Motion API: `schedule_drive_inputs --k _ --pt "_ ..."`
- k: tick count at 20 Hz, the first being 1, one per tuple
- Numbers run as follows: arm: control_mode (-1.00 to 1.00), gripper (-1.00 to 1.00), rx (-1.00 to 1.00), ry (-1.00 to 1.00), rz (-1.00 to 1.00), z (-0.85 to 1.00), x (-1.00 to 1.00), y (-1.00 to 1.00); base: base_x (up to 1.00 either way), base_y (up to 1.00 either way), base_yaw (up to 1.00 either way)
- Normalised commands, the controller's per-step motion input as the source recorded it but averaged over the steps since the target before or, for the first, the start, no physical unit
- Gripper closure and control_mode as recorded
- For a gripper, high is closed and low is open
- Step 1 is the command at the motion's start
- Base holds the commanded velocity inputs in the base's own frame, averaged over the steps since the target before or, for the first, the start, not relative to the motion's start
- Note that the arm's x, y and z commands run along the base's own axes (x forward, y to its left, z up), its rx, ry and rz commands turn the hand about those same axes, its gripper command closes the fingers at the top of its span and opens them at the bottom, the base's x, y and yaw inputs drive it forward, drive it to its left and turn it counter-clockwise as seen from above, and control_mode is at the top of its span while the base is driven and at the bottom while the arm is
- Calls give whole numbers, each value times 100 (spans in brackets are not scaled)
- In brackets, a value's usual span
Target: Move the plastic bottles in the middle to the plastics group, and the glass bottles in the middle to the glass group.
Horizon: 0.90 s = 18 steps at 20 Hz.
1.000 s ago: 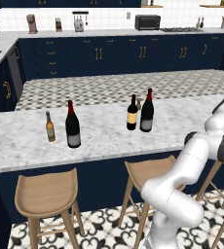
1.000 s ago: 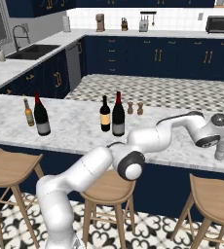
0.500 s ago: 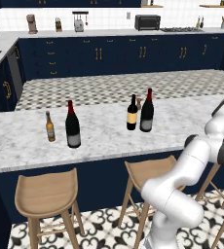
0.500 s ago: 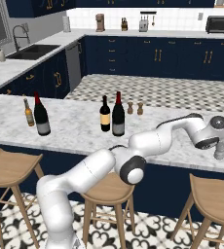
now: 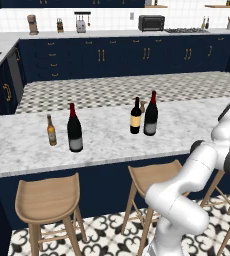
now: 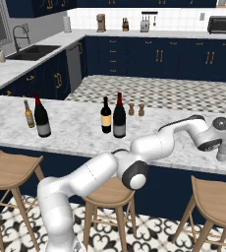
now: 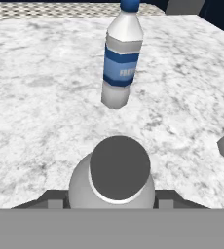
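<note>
My gripper [image 6: 223, 153] is at the right end of the marble counter [image 6: 75, 128], and its fingers are closed around the small pale bottle [image 7: 112, 182], which stands on the counter. The water bottle [image 7: 121, 56] with the blue cap stands just beyond it. The two dark wine bottles [image 6: 113, 117] stand together in the middle of the counter, and the beer bottle [image 6: 29, 114] and another wine bottle [image 6: 42, 118] stand near the left end.

light: even, bright, no single source evident | shadows: faint soft patch under the clear blue-labelled plastic water bottle [image 7: 121, 56], toward 6 o'clock | glare: none on white marble counter [image 5: 107, 142] | focus: base views soft, hand view coarse, label text blurred | edge distortion: none seen
</note>
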Motion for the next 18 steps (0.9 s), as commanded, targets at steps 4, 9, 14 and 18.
schedule_drive_inputs --k 4,9,14,18 --pt "-100 -100 0 0 0 6 0 2 0 0 0" --pt "-100 -100 0 0 0 9 0 7 0 0 0" --pt "-100 -100 0 0 0 17 -73 25 0 0 0" --pt "-100 -100 -5 -7 0 36 -96 79 0 0 0"
